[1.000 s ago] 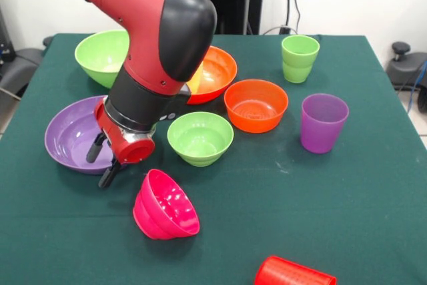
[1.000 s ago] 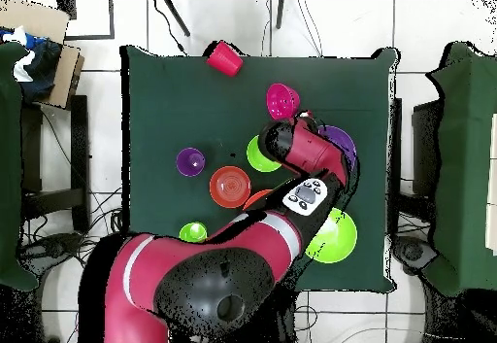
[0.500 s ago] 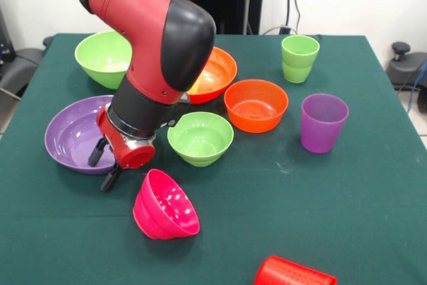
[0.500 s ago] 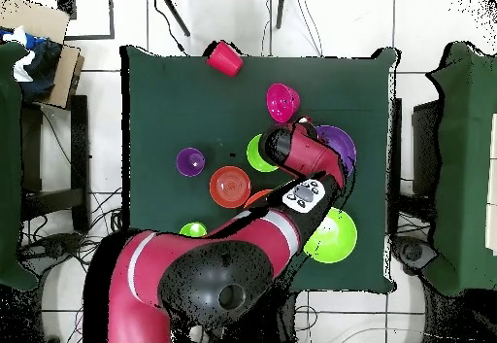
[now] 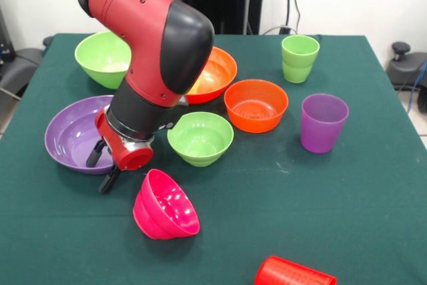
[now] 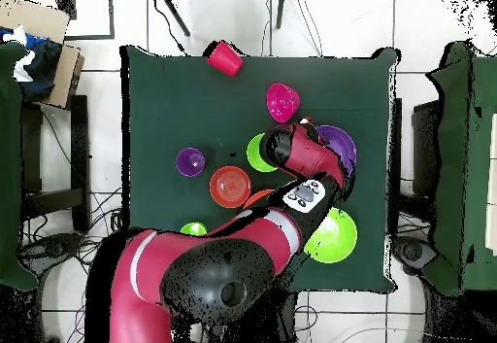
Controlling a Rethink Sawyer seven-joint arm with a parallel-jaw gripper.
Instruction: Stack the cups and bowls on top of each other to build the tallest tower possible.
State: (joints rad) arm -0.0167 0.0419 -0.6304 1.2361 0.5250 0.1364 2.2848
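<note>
Since a moment ago the gripper [image 5: 101, 169] has edged slightly toward the large purple bowl [image 5: 70, 139]; every cup and bowl sits where it did.

From the front, its two black fingers [image 5: 93, 154] stand apart, one over the purple bowl's near rim, the other just outside it above the green cloth. Taking the small lime green bowl [image 5: 199, 138] as the centre: the purple bowl lies left of it, the magenta-pink bowl [image 5: 165, 205] is tipped on its side in front of it, the small orange bowl [image 5: 255, 105] sits upright just right and behind, the large orange bowl [image 5: 213, 75] behind, partly hidden by the arm, and the large lime green bowl [image 5: 102, 57] far back left. A purple cup [image 5: 323, 123] stands upright well to the right, a light green cup [image 5: 299, 58] behind that, and a red cup [image 5: 293, 273] lies on its side at the near edge.

From overhead, the arm covers much of the purple bowl [image 6: 340, 142]; the gripper itself is hidden.
</note>
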